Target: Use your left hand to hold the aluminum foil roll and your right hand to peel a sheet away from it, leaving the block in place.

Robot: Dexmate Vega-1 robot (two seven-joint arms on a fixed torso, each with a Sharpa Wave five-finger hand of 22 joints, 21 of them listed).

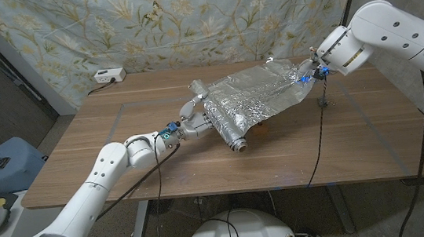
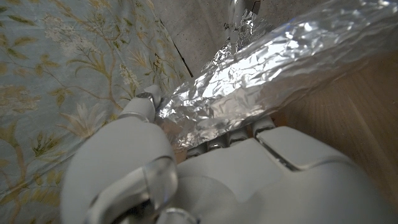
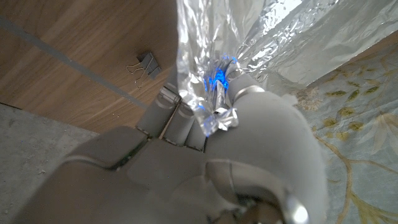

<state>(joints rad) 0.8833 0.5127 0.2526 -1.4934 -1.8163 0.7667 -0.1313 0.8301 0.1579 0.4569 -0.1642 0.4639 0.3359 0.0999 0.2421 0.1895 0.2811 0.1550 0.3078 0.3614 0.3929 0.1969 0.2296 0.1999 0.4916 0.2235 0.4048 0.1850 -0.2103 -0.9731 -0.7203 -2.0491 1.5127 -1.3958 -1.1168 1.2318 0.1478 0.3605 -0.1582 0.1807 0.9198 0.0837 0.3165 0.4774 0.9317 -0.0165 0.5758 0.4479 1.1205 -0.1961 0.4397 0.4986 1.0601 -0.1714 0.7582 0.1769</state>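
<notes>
The foil roll (image 1: 224, 121) is gripped by the left hand (image 1: 194, 120), its sheet (image 1: 268, 89) pinched beyond it by the raised right hand (image 1: 307, 71).

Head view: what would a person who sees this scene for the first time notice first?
The shiny foil sheet stretched above the middle of the wooden table catches the eye first. The right hand pinches its far corner and holds it raised, while the left hand grips the foil roll above the table. A small binder clip lies on the wood under the right hand.
</notes>
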